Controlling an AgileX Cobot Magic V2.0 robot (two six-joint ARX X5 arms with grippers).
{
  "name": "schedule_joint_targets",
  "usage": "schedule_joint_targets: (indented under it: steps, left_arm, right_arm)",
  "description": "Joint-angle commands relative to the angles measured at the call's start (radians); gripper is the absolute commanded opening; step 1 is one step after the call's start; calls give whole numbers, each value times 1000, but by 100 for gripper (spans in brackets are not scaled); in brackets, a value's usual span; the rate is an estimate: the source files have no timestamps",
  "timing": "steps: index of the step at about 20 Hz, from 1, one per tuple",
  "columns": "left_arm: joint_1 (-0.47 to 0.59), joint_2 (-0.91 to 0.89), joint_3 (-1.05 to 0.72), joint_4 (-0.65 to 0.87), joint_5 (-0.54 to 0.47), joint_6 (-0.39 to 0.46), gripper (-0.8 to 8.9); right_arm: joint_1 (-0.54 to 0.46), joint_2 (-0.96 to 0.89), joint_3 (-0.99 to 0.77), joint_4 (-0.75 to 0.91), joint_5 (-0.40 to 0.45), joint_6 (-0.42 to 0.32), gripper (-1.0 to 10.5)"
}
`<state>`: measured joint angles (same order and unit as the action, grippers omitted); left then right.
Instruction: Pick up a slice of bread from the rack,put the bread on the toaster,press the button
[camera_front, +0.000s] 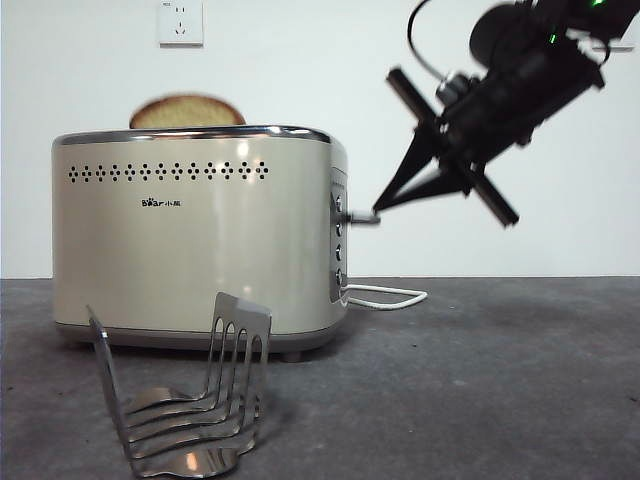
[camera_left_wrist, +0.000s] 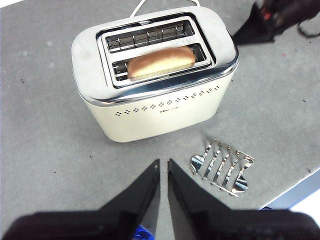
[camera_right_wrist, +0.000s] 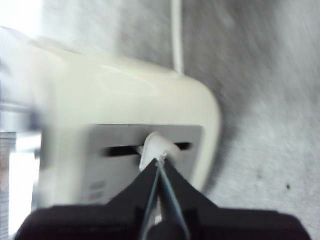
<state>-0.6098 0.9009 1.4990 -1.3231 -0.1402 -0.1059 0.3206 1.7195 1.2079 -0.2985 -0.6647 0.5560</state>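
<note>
Where the table comes closest to the front camera, the rack (camera_front: 185, 400) stands with its slots bare, just in front of the toaster (camera_front: 200, 235) and apart from it. Behind the rack, the toaster sits square on the grey table (camera_front: 500, 380), and the slice of bread (camera_front: 187, 111) rests in the slot nearer the dotted side, its brown dome rising above the chrome rim. At the toaster's grey end panel, the right gripper (camera_front: 380, 205) reaches in from the upper side, jaws pressed together into a point, tips touching the top of the button (camera_front: 365, 218); they grasp nothing. A white cord (camera_front: 385, 295) trails from behind the toaster. The left gripper (camera_left_wrist: 164, 167) hangs high above the table over the rack side, jaws nearly closed with a thin slit between them, holding nothing.
</note>
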Motion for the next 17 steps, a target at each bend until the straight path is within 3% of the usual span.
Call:
schedule_joint_targets:
  steps: [1, 5, 11, 14, 17]
  left_arm:
    - [-2, -4, 0, 3, 2, 6, 26]
    - [-2, -4, 0, 3, 2, 6, 26]
    - [-2, 6, 0, 3, 2, 14, 26]
    - [-2, 18, 0, 3, 2, 24, 26]
    - [-2, 23, 0, 3, 2, 24, 27]
  right_arm:
    - [0, -52, -14, 6, 3, -20, -6]
    - [0, -169, -14, 2, -1, -34, -3]
    - [0, -404, -14, -140, 42, -175, -3]
    - [0, -555, -14, -278, 164, -259, -3]
    - [-1, -705, 4, -436, 364, -347, -2]
